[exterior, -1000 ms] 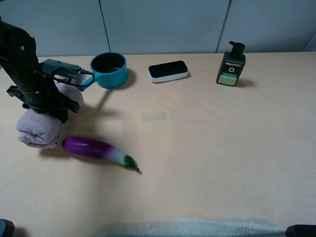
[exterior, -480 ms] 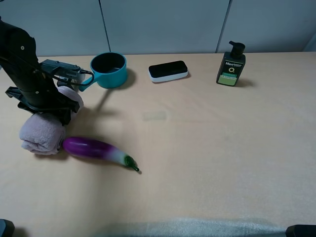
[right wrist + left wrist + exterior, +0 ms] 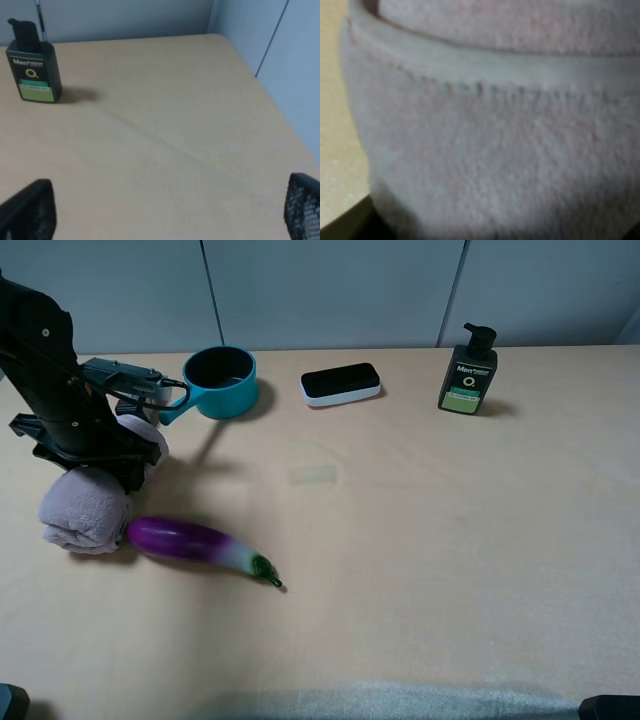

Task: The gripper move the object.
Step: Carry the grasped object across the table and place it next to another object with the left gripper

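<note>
The rolled pale pink towel (image 3: 85, 515) lies on the tan table at the far left, its lower end resting on the surface. My left gripper (image 3: 105, 462) is open around the towel's middle from above, with a smaller end of the roll showing beyond it. Its fingers are hidden in the fabric. The left wrist view is filled by blurred towel (image 3: 495, 150). My right gripper (image 3: 170, 215) is open and empty, with its dark fingertips (image 3: 30, 210) spread wide above bare table at the right.
A purple eggplant (image 3: 195, 543) lies just right of the towel. A teal pan (image 3: 220, 380), a black-and-white case (image 3: 340, 384) and a dark pump bottle (image 3: 467, 372) stand along the back. The bottle (image 3: 32, 67) also shows in the right wrist view.
The towel has shifted slightly as the left gripper opened, and it rests on the table. In the last half second almost nothing moved.
</note>
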Controlling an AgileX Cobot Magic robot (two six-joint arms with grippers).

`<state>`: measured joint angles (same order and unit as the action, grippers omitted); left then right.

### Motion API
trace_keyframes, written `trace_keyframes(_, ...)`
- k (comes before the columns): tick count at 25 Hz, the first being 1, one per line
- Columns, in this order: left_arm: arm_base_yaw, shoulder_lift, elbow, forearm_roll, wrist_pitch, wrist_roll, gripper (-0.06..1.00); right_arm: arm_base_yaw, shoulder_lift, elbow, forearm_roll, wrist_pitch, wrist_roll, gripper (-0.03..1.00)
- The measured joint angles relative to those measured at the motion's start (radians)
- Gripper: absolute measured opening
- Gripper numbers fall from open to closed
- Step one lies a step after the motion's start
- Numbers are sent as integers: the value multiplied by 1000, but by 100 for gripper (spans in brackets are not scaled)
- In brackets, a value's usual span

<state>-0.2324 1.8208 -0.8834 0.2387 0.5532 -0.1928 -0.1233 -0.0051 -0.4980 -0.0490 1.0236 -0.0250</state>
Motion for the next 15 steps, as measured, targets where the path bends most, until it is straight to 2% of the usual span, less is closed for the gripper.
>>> trace_keyframes(15,-6,-47,-21,3,40,-4,77,0,0,0,0,0,0,69)
